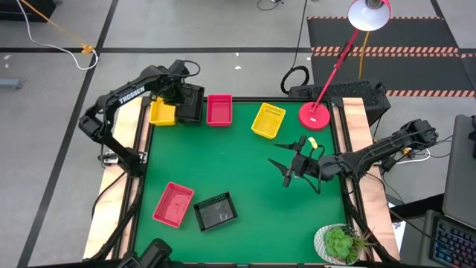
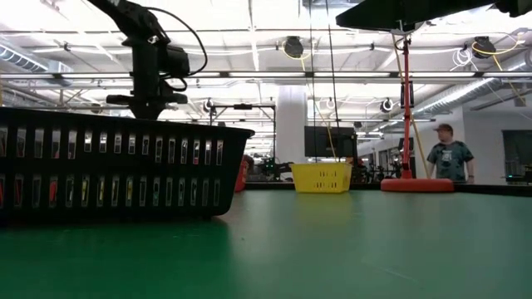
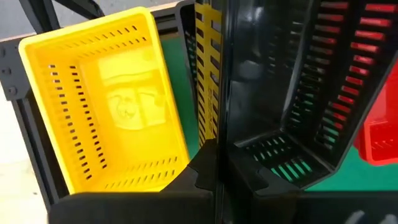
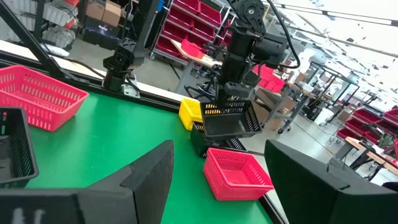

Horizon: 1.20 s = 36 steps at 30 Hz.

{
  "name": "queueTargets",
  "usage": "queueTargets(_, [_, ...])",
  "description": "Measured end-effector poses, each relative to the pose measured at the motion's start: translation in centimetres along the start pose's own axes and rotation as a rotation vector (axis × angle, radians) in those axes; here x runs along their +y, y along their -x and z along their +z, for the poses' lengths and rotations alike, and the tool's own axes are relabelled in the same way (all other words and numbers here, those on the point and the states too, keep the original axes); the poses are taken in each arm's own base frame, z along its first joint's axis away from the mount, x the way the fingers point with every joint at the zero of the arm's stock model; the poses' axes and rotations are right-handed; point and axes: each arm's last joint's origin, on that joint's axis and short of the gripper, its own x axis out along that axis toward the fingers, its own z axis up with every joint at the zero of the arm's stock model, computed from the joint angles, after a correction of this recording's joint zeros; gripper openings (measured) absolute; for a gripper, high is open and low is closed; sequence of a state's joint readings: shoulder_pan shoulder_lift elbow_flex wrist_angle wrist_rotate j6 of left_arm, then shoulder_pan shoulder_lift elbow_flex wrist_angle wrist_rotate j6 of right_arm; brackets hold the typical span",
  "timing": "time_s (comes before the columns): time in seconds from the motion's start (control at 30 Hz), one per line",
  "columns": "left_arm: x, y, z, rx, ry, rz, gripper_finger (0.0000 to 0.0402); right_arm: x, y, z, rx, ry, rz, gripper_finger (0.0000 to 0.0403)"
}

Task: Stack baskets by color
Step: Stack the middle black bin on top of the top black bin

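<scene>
L pincer (image 1: pixel 186 100) at far-left corner of bench (image 1: pixel 245 171), clamped tight on wall of a black basket (image 1: pixel 190 103). My R wrist cam shows that basket lifted clear of the surface, another black one (image 4: pixel 214 142) lying under it on the bench. Yellow basket (image 1: pixel 162 112) just beside, on the left-edge side; L wrist cam shows it tilted, open side toward me.

Pink-red basket (image 1: pixel 219 109) on far edge, just beside the black pair on their other side. 2nd yellow basket (image 1: pixel 268 120) further along far edge, near red lamp base (image 1: pixel 314 115).

Near-left area: pink-red basket (image 1: pixel 173 204) and black basket (image 1: pixel 216 211) side by side, corners nearly touching; can't tell contact.

R pincer (image 1: pixel 288 165) over right-centre of bench, fingers spread wide, nothing in them.

Potted plant (image 1: pixel 341 243) at near-right corner. Low cam: person (image 2: pixel 450 154) standing in room beyond bench.
</scene>
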<state>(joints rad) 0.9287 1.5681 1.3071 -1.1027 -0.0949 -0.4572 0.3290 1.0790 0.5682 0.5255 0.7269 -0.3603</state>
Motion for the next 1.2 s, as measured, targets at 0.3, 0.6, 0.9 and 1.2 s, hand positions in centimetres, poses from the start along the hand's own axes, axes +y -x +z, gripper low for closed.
queueTargets(0.3, [0.0, -0.9, 0.5, 0.038, 0.078, -0.038, 0.0011, 0.0, 0.0, 0.0, 0.0, 0.0, 0.0, 0.0247])
queueTargets(0.6, [-1.0, -1.9, 0.6, 0.05, 0.065, -0.036, 0.0007, 0.0, 0.0, 0.0, 0.0, 0.003, 0.0, 0.0247])
queueTargets(0.9, [-1.0, -1.9, 0.7, 0.035, 0.06, -0.031, 0.0023, 0.0, 0.0, 0.0, 0.0, 0.003, 0.0, 0.0247])
queueTargets(1.2, [-1.0, -1.9, 0.8, 0.025, 0.067, -0.036, 0.0026, 0.0, 0.0, 0.0, 0.0, 0.003, 0.0, 0.0247])
